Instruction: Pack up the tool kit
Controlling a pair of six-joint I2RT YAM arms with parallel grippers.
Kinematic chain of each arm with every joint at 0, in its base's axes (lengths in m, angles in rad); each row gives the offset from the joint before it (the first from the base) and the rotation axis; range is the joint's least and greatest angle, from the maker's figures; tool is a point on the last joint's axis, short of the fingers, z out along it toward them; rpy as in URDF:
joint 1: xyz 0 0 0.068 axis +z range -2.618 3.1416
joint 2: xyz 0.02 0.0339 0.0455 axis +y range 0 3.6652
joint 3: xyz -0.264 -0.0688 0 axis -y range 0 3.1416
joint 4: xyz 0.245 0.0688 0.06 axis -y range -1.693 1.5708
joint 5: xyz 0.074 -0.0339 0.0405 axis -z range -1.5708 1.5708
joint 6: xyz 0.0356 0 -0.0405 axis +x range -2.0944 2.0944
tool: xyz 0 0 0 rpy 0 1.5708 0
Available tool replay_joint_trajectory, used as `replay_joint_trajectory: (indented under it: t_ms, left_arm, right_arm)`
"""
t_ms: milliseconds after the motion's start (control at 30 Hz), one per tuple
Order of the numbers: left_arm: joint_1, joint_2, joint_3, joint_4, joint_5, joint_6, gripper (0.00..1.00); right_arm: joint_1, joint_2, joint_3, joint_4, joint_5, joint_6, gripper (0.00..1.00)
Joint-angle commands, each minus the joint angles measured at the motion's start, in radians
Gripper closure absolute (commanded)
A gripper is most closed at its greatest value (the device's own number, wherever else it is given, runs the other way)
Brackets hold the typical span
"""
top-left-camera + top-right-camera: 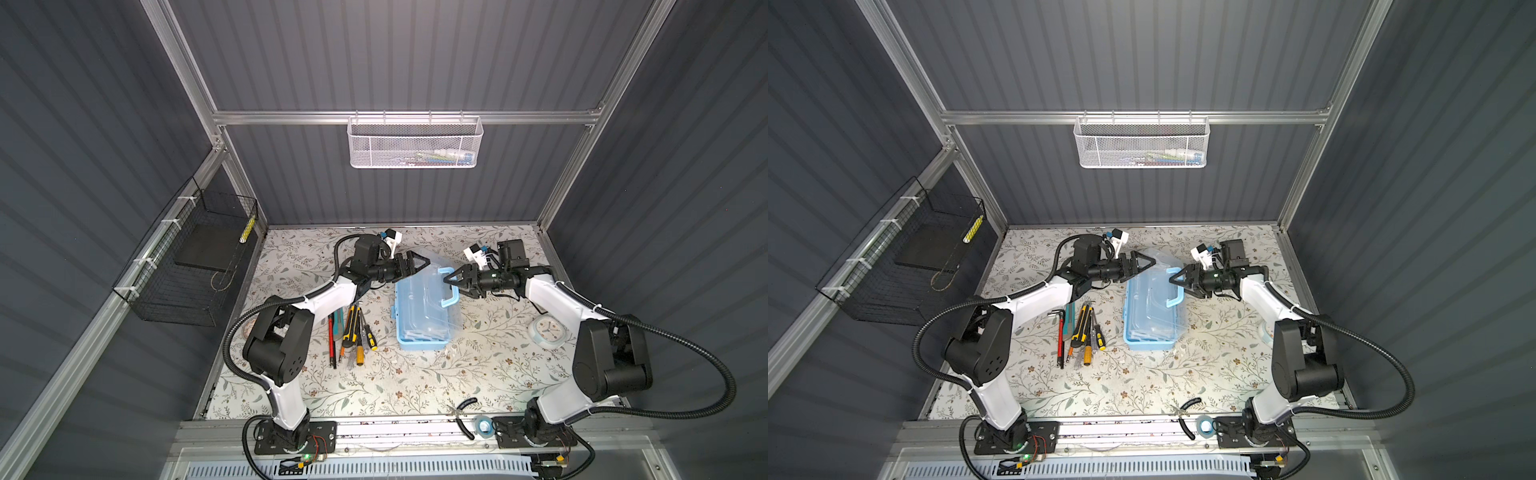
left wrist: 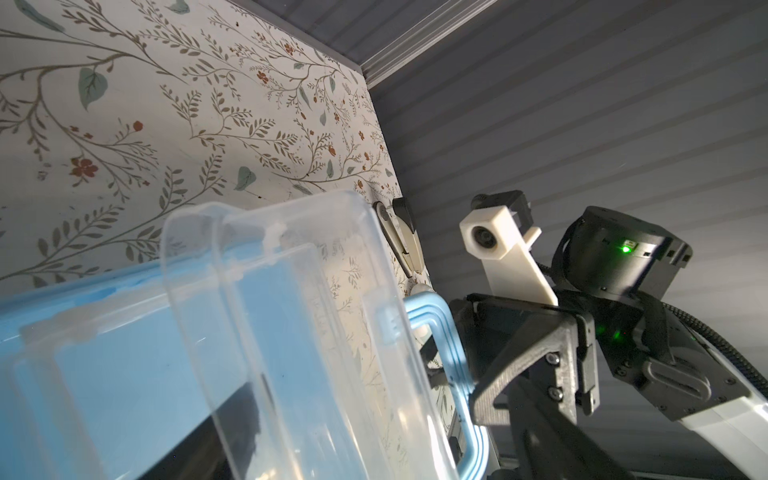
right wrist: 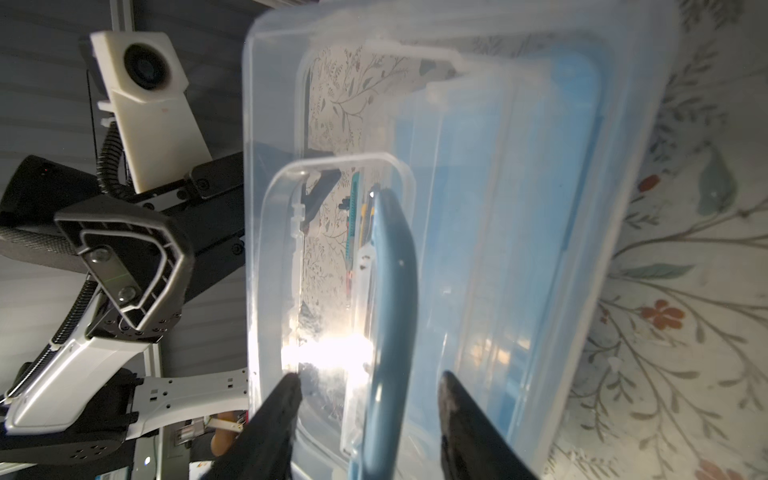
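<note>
Blue handle between parted right jaws — gaps both sides

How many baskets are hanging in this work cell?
2. A white mesh basket hangs at the back, above the table. A black wire basket hangs at the left side. No other basket shows in any view.

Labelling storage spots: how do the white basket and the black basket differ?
Build: the white basket is fine mesh, while the black basket is an open wire grid.
Place: the white basket hangs on the back rail, the black basket on the left side rail.
Contents: the white basket holds small mixed items. The black basket holds a dark flat panel and a yellow striped stick.
Both hang off the metal frame.
</note>
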Motion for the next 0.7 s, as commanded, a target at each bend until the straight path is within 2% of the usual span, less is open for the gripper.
replay_joint_trajectory:
  t_ms: [0, 67, 167, 300, 367, 500, 667]
  left_arm:
    - [-0.004, 0.023, 0.086, -0.02, 0.045, 0.002, 0.07]
    - [-0.004, 0.047, 0.142, -0.061, 0.056, 0.007, 0.07]
    - [-0.007, 0.072, 0.21, -0.07, 0.062, -0.009, 0.07]
    - [-0.036, 0.094, 0.234, -0.033, 0.054, -0.024, 0.08]
    - [-0.06, 0.1, 0.25, -0.041, 0.037, -0.014, 0.08]
    - [-0.124, 0.127, 0.306, -0.052, -0.018, -0.004, 0.08]
    - [-0.201, 0.214, 0.463, -0.116, -0.037, 0.01, 0.08]
  right_arm:
    - [0.002, -0.049, 0.046, -0.068, 0.121, -0.027, 0.36]
    - [0.002, -0.085, 0.076, -0.144, 0.222, -0.015, 0.33]
    - [-0.001, -0.169, 0.095, -0.199, 0.436, 0.036, 0.31]
    - [-0.023, -0.319, 0.042, -0.23, 0.707, 0.081, 0.28]
    - [-0.05, -0.395, -0.017, -0.218, 0.732, 0.092, 0.28]
    - [-0.133, -0.544, -0.131, -0.197, 0.706, 0.097, 0.27]
    - [-0.189, -0.62, -0.186, -0.198, 0.672, 0.064, 0.27]
